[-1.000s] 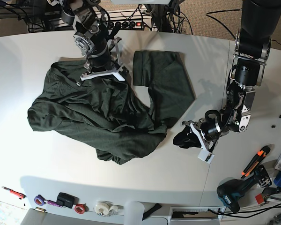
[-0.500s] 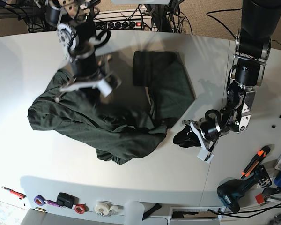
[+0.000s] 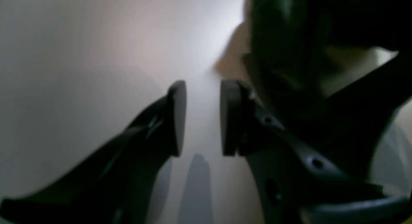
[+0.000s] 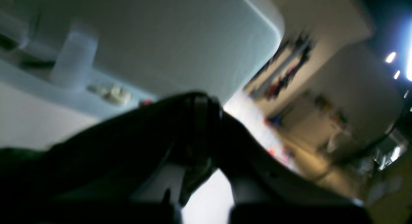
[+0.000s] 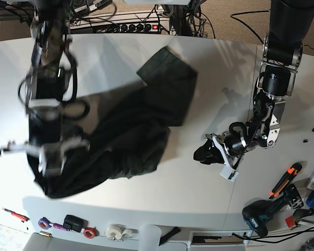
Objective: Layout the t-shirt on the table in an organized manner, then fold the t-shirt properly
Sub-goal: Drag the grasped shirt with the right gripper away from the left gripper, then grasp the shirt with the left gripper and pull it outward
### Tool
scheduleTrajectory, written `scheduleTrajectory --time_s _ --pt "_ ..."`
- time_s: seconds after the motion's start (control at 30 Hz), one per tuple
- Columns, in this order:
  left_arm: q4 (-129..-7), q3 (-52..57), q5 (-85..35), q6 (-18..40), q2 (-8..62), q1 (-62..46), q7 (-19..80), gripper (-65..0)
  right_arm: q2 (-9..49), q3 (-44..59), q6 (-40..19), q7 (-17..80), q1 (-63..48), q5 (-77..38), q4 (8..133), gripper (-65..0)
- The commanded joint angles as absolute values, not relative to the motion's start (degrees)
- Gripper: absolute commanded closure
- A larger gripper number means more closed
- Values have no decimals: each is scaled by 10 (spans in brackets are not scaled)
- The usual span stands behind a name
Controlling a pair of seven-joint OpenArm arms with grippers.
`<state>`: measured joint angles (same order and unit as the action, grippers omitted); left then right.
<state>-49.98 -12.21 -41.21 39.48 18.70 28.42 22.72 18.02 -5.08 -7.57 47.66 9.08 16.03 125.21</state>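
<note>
Green t-shirt point(image 5: 131, 130) stretched across the white desk point(image 5: 199, 193)

The right hand point(image 5: 44, 157) is pinched on the shirt. The left hand point(image 3: 202, 117) sits with its fingers apart, holding nothing.

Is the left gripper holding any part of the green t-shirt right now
No, in the left wrist view the left gripper has open jaws with only bare white table between them, the t-shirt lying apart.
</note>
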Motion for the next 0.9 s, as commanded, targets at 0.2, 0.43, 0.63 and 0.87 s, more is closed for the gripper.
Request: scheduleTrajectory --time_s 0.2,0.43,0.63,0.87 --pt "-509 -119 -423 400 190 303 226 -194 186 -48 -96 460 229 129 970 0" --pt "-509 -119 -510 400 190 303 300 -194 186 -48 -117 462 294 126 870 0" --pt "-510 -119 -527 400 187 303 322 -194 186 -48 -149 492 295 57 870 0" --pt "-512 -119 -493 400 163 304 367 -194 189 -48 -152 535 285 43 870 0"
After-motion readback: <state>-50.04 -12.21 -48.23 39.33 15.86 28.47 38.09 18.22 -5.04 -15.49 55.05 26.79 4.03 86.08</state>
